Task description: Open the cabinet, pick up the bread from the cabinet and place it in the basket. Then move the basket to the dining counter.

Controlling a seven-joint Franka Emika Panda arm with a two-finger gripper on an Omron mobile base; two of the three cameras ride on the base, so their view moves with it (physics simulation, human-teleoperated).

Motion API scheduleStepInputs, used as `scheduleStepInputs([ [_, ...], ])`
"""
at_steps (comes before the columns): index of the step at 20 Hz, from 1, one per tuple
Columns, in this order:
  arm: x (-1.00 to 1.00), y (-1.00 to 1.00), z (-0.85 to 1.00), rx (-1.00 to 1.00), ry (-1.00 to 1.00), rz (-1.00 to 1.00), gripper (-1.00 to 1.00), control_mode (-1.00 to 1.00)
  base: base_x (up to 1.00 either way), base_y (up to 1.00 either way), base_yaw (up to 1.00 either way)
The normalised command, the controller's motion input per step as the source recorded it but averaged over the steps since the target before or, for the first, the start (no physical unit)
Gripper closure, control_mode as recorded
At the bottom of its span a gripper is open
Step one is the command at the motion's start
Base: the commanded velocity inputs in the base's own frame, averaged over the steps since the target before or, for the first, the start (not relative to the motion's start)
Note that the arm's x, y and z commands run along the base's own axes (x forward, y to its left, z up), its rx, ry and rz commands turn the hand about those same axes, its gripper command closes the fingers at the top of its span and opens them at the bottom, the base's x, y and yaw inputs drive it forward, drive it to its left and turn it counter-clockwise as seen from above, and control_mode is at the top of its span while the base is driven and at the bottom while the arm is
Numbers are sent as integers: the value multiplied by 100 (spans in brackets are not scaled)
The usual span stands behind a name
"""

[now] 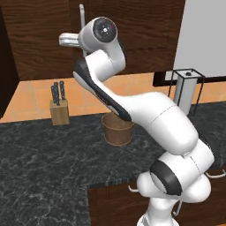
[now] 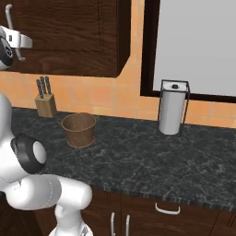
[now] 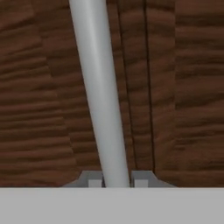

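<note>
The dark wood cabinet (image 1: 39, 35) (image 2: 69, 32) hangs on the wall with its doors closed, so the bread is hidden. In the hand view my gripper (image 3: 117, 179) is shut on the cabinet's silver bar handle (image 3: 98, 87), one fingertip on each side of the bar. The white hand (image 1: 69, 39) (image 2: 19, 40) reaches the handle (image 1: 81, 12) high on the left. The round brown basket (image 1: 117, 130) (image 2: 79, 130) stands empty on the black countertop, well below the hand. The dining counter is out of view.
A tan knife block (image 1: 59, 111) (image 2: 46, 105) stands by the wall left of the basket. A paper towel holder (image 1: 187, 90) (image 2: 173, 108) stands to the right. The black marbled countertop (image 1: 44, 163) (image 2: 152, 161) has drawers under its front edge.
</note>
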Motion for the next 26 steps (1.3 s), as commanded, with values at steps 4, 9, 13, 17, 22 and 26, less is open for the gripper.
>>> scheduleStepInputs([
  [4,-63,-4,3,0,-1,4,100,-100,0,0,0],
  [9,-100,-56,16,1,0,6,100,-100,0,0,0],
  [13,-100,-54,25,4,0,5,100,-100,0,0,0],
  [17,-100,-60,15,4,0,6,100,-100,0,0,0],
  [22,-100,-73,17,2,2,11,100,-100,0,0,0],
  [26,-100,-80,10,0,1,14,100,-100,0,0,0],
])
